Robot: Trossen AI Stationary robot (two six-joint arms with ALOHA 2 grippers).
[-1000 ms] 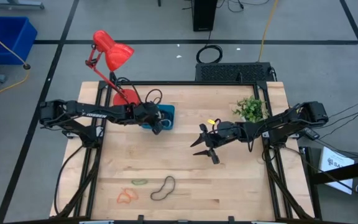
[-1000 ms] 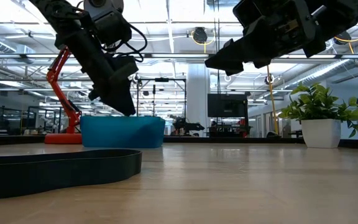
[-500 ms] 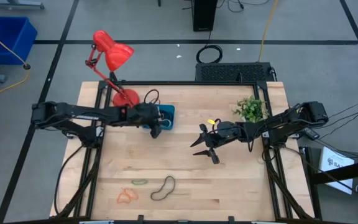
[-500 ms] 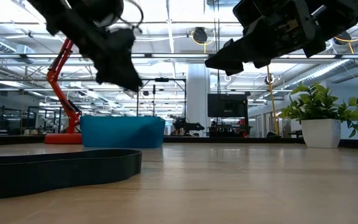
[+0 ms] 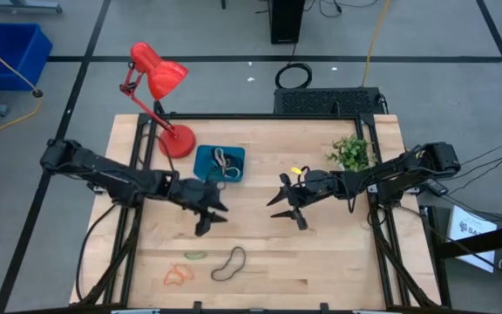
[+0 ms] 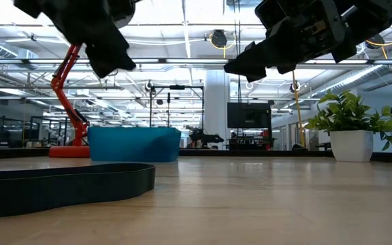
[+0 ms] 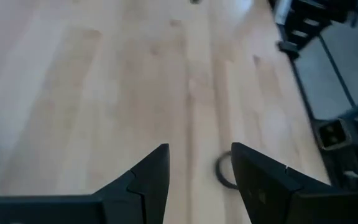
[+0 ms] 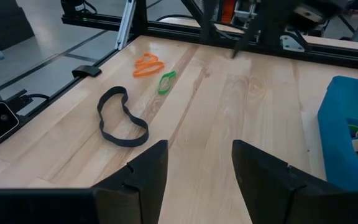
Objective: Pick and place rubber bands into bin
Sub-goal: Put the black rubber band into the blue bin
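The teal bin (image 5: 220,163) sits left of centre near the far side, with several rubber bands inside; it also shows in the low view (image 6: 135,144) and the right wrist view (image 8: 352,127). A black band (image 5: 228,264), a green band (image 5: 195,255) and an orange band (image 5: 179,275) lie flat on the table near its near edge. My left gripper (image 5: 213,218) hovers open and empty between the bin and these bands. Its wrist view (image 7: 197,158) shows a dark loop (image 7: 221,171) on the wood. My right gripper (image 5: 286,210) hovers open and empty at mid-table.
A red desk lamp (image 5: 159,78) stands at the far left behind the bin. A potted plant (image 5: 351,153) stands at the far right. Bare wood lies between the two grippers and along the table's right half.
My left gripper has left the bin, risen and swung toward the table's near edge, and now hangs over bare wood between the bin and the loose bands. The bands on the table have not moved.
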